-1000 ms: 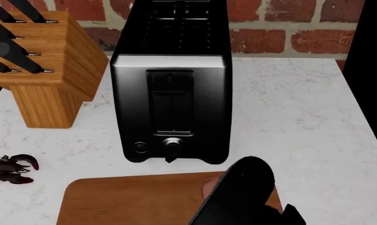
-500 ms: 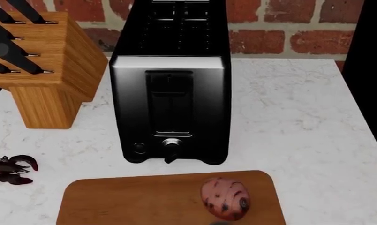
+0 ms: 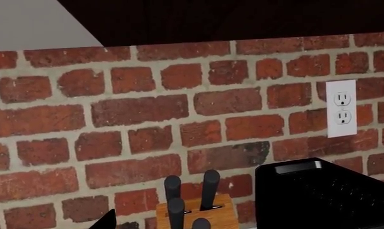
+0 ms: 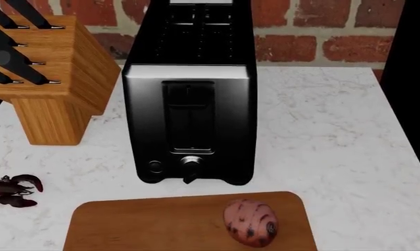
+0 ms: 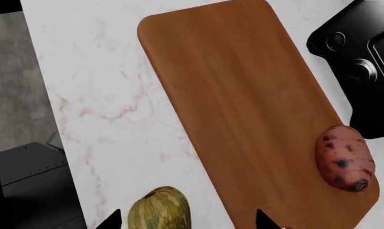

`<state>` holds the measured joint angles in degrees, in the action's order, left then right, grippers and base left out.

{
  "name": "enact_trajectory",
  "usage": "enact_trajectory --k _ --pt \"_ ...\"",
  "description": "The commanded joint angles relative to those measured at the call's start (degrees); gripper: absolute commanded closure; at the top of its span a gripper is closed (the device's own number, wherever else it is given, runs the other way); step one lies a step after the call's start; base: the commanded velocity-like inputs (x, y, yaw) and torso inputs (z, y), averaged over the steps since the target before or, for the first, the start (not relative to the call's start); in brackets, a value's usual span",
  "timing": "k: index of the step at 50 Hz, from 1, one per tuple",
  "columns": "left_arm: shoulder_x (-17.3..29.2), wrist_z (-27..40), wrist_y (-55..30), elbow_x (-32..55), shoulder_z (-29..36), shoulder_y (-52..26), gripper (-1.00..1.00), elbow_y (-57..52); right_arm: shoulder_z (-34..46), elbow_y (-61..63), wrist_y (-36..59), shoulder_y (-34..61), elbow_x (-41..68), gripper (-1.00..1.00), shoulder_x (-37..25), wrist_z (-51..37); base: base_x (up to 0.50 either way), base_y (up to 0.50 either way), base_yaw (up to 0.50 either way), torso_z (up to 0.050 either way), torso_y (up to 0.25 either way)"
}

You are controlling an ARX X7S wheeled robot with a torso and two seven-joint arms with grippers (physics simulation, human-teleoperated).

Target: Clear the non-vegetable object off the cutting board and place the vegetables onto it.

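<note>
The potato (image 4: pixel 251 222) lies on the cutting board (image 4: pixel 147 225), toward its right end at the bottom of the head view, just in front of the black toaster (image 4: pixel 190 94). The lobster (image 4: pixel 11 191) sits on the white marble desk (image 4: pixel 335 136) at the lower left edge, off the board and well apart from it. The knife block (image 4: pixel 46 73) stands at the upper left against the brick wall (image 4: pixel 322 26). In the right wrist view, the squash (image 5: pixel 159 210) pokes in at the bottom edge, on the desk beside the board's long side, not on it. Only dark fingertips (image 5: pixel 112 219) of the right hand show there, spread wide, gripping nothing. The left hand's state cannot be told: its camera faces the bricks and an outlet (image 3: pixel 341 109).
</note>
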<state>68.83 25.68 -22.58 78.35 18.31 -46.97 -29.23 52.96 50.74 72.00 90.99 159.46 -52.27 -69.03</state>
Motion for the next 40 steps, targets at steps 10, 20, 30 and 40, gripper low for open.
enact_trajectory --k 10,20,30,40 --pt "-0.72 -1.54 0.54 -1.61 -1.33 1.45 -1.0 -1.2 -6.76 1.2 0.21 -11.27 -10.58 -1.0 -6.51 7.55 0.0 -0.05 -0.03 -0.015 0.0" --pt "-0.91 -1.46 0.27 -1.59 -1.29 1.26 -1.0 -1.21 -10.67 2.03 0.63 -18.98 -16.72 -1.0 -7.48 11.57 0.0 -0.05 -0.04 -0.015 0.0" --pt "-1.05 -1.31 -0.43 -1.5 -1.24 0.37 -1.0 -1.26 -13.27 2.64 2.02 -24.44 -20.67 -1.0 -9.48 14.64 0.0 -0.05 -0.05 -0.016 0.0" --pt "-0.84 -1.4 -0.19 -1.48 -1.52 0.82 -1.0 -1.37 -14.89 2.15 3.05 -26.76 -22.42 -1.0 -11.45 16.54 -0.01 -0.06 -0.06 -0.017 0.0"
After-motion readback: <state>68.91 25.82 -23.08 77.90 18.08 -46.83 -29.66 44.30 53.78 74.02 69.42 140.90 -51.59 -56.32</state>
